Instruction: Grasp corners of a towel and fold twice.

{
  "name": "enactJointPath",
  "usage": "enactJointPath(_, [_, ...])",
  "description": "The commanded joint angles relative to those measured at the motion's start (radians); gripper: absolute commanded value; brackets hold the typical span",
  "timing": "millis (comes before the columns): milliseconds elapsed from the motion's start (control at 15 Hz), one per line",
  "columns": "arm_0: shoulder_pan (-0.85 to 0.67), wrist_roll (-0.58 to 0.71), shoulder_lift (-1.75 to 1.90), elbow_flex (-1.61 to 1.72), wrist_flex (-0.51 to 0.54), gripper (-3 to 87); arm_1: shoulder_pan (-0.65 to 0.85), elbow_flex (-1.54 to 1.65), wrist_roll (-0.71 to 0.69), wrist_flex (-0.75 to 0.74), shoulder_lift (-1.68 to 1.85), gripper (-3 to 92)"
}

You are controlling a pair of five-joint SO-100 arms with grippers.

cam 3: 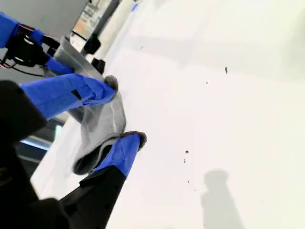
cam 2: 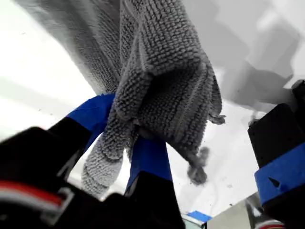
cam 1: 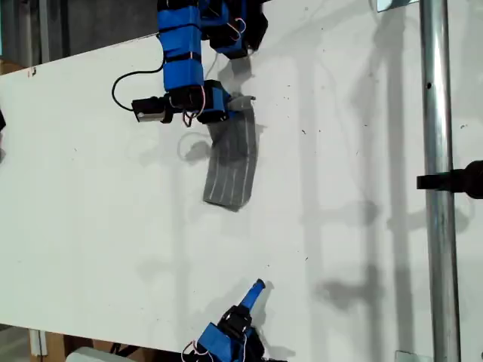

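My first gripper (cam 2: 125, 138), seen along its own wrist view, is clamped on the towel (cam 2: 162, 81): grey looped cloth is bunched between the two blue-taped fingers (cam 2: 150, 157), and a folded edge with a loose frayed tip hangs past them. In the exterior view the same gripper (cam 1: 226, 113) sits at the end of the blue arm (cam 1: 183, 53) that reaches in over the desk's far edge, and the towel (cam 1: 232, 162) runs from its jaws toward the middle of the white desk (cam 1: 90, 226) as a narrow folded strip with thin pale stripes along its length; its upper end is raised at the gripper, and its lower corners (cam 1: 224, 202) reach the desk surface, casting a shadow beside it. My second gripper (cam 3: 121, 117), seen along the second wrist view, has its blue-taped fingers (cam 3: 71, 93) apart with nothing between them; the towel (cam 3: 97, 126) appears beyond them, well clear of the tips. In the exterior view this gripper (cam 1: 255, 290) stands near the desk's near edge, its blue tip pointing toward the towel, well apart from it. A metal pole (cam 1: 439, 188) crosses the exterior view's right.
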Motion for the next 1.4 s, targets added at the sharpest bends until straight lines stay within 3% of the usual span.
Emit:
enactJointPath(0, [0.003,-0.04,0.009,0.026,-0.025,17.5,0.025,-0.126,-0.095,-0.192,0.002,-0.2])
enactJointPath(133, [-0.006,-0.118,0.009,0.091,-0.012,18.1,0.063,-0.135,-0.189,-0.511,-0.141,-0.2])
enactJointPath(267, [-0.015,-0.275,0.011,0.169,-0.002,21.1,0.08,-0.169,-0.213,-0.678,-0.282,-0.2])
enactJointPath(333, [-0.026,-0.379,0.009,0.193,0.054,21.0,0.089,-0.164,-0.216,-0.749,-0.322,0.2])
enactJointPath(467, [-0.028,-0.074,0.009,0.192,0.055,19.8,0.117,-0.155,-0.172,-0.854,-0.356,28.5])
enactJointPath(533, [-0.028,-0.006,0.009,0.192,0.055,19.2,0.127,-0.155,-0.132,-0.867,-0.339,30.2])
enactJointPath(667, [-0.025,0.118,0.009,0.192,0.055,17.6,0.178,-0.14,-0.184,-0.871,-0.206,37.0])
enactJointPath(733, [-0.02,0.204,0.009,0.192,0.057,17.2,0.222,-0.135,-0.222,-0.83,-0.137,34.3])
enactJointPath(800, [-0.018,0.288,0.009,0.192,0.057,17.0,0.27,-0.117,-0.258,-0.746,-0.06,28.7])
enactJointPath(933, [-0.018,0.328,0.009,0.192,0.055,15.0,0.368,0.074,-0.313,-0.623,0.215,19.2])
enactJointPath(1000, [-0.018,0.328,0.009,0.192,0.055,14.0,0.391,0.275,-0.348,-0.683,0.448,0.8])
enactJointPath(1067, [-0.018,0.327,0.009,0.192,0.055,13.9,0.393,0.526,-0.371,-0.719,0.781,0.2])
enactJointPath(1200, [-0.02,0.327,0.009,0.192,0.055,13.9,0.35,0.96,-0.118,-0.417,1.528,-0.2])
enactJointPath(1267, [-0.021,0.328,0.011,0.192,0.055,13.7,0.258,0.923,-0.075,-0.299,1.43,-0.2])
enactJointPath(1333, [-0.021,0.328,0.011,0.192,0.055,13.7,0.198,0.965,-0.051,-0.35,1.402,-0.2])
